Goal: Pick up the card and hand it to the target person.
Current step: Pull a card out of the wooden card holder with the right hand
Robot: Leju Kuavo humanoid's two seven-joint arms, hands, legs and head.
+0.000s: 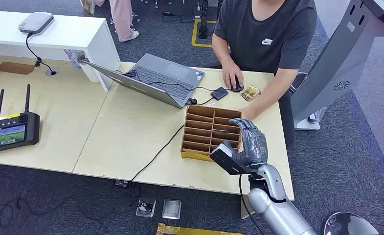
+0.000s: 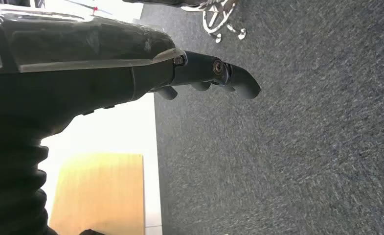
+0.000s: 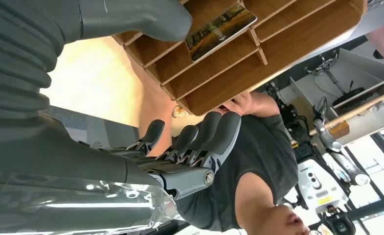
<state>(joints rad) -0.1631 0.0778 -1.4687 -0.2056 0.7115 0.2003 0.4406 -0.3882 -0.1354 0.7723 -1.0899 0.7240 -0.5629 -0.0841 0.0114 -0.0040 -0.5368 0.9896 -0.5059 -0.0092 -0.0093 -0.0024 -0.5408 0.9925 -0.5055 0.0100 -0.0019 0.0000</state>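
Right robot hand (image 1: 249, 142) hovers over the wooden slotted organizer (image 1: 204, 128), which sits near the table's (image 1: 131, 132) right edge, toward the front. Fingers apart and lightly curved, thumb spread; nothing held. In the right wrist view the card (image 3: 220, 28) lies in one of the organizer's slots, just beside the thumb (image 3: 141, 17); whether the thumb touches it is hard to tell from this angle.

Left robot hand (image 2: 207, 73) hangs over grey carpet, fingers curled loosely, holding nothing.

A person (image 1: 268, 34) in a dark T-shirt sits at the table's far right side, one hand on a mouse (image 1: 236, 88), the other hand at the organizer's far right corner. An open laptop (image 1: 155, 81) stands mid-table toward the far edge. A controller with two antennas (image 1: 10, 128) lies by the left edge.
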